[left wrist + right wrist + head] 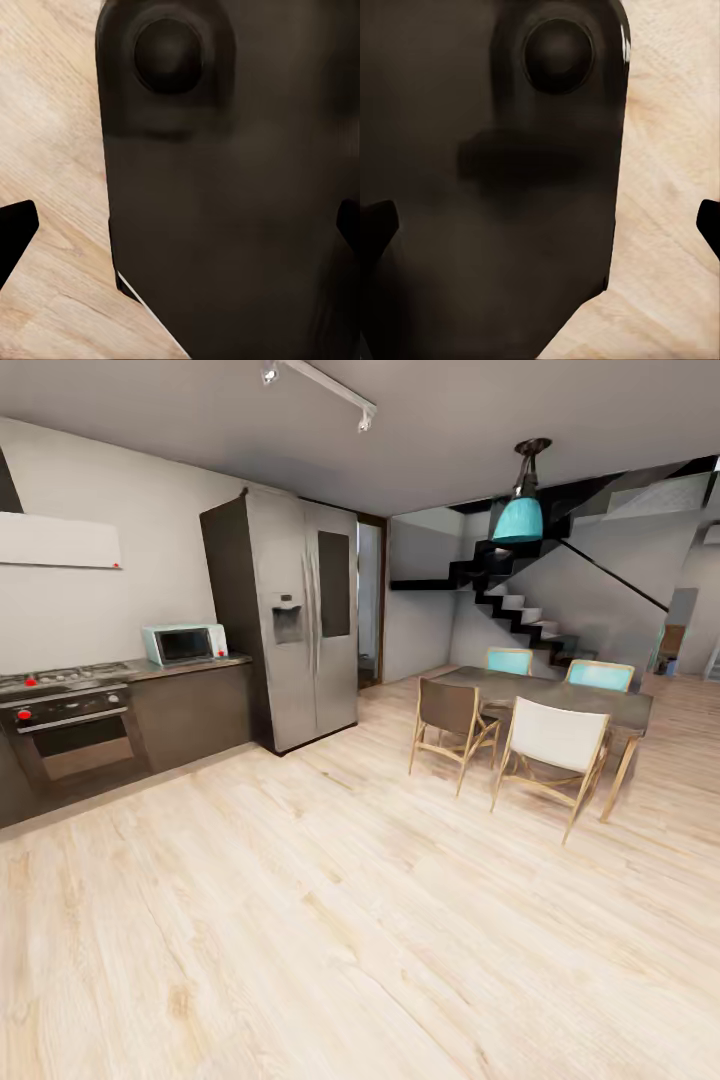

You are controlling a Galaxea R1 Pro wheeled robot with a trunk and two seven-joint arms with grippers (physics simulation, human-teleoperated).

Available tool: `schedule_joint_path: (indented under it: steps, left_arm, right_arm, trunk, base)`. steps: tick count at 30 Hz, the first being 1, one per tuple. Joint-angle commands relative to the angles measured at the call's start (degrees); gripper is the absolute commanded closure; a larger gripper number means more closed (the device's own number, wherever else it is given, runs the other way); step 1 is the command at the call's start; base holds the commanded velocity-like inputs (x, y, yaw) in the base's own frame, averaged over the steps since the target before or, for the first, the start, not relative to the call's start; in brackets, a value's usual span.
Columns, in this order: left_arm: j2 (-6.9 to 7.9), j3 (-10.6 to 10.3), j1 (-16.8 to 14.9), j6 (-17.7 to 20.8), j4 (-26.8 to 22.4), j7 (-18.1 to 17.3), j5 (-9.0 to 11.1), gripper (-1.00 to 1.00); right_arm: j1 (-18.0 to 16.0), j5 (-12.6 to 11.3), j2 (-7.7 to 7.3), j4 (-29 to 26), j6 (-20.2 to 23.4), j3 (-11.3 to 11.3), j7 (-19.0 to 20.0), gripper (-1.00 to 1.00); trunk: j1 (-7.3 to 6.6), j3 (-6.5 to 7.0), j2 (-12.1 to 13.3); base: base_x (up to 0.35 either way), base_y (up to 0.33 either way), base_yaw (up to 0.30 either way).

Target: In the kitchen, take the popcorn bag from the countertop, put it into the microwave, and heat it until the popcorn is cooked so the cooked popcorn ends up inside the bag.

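From the head view we see the pale-blue microwave [184,644] sitting on the grey countertop [190,664], between the hob [62,679] and the tall fridge [295,618], across a pale wood floor [330,920]; a dining table [560,698] with chairs stands to the right. At the left gripper [180,229] the black fingertips [15,232] sit far apart at the frame edges, holding nothing, with a dark part of our robot's body [240,187] between them. The right gripper [540,221] is likewise spread wide and empty, its fingertips [375,225] apart over the same dark body and floor.

Pale matt wood-plank floor [330,920]
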Motion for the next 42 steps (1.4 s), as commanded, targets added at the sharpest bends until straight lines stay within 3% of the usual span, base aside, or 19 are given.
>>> schedule_joint_path:
  steps: [1,12,42]
  left_arm:
    - [-0.09,0.33,0.24,-0.33,-0.33,-0.09,0.18,-1.00]
    - [0.02,0.62,0.18,-0.70,-2.54,-0.09,0.18,-1.00]
    - [0.09,0.53,0.18,-0.70,-2.55,-0.09,0.24,-1.00]
  right_arm:
    - [-0.18,-0.33,0.26,0.09,0.14,-0.25,-0.33,-1.00]
    - [-0.18,0.61,0.09,0.09,0.09,0.61,-0.30,-1.00]
    - [-0.18,0.44,0.18,0.09,-0.09,0.51,-0.62,-1.00]
  trunk:
    - [0.00,-0.03,-0.02]
    - [0.00,-0.03,-0.02]
    - [0.00,-0.03,-0.02]
  base:
    - [0.000,0.000,0.000]
    - [0.045,0.000,0.000]
    - [0.318,0.000,0.000]
